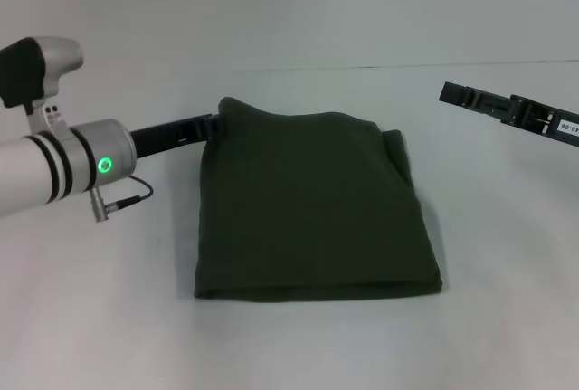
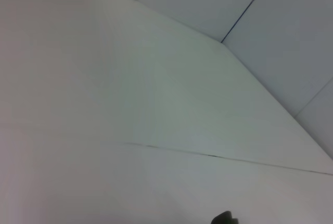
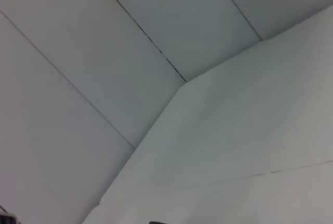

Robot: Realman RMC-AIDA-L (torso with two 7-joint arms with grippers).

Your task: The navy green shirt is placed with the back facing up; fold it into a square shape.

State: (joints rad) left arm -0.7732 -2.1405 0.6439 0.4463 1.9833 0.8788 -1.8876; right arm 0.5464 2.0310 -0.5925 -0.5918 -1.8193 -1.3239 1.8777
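The navy green shirt [image 1: 312, 209] lies on the white table in the head view, folded into a rough square with its plain side up and no lettering showing. My left gripper [image 1: 213, 125] reaches in from the left to the shirt's far left corner, which stands up in a small peak at its tips; it looks shut on that corner. A dark scrap of the shirt [image 2: 223, 218] shows at the edge of the left wrist view. My right gripper [image 1: 452, 94] hovers to the right of the shirt, apart from it.
The white table [image 1: 298, 345] spreads around the shirt on all sides. Its far edge meets a pale wall [image 1: 362, 10]. The right wrist view shows only wall panels [image 3: 104, 52] and table.
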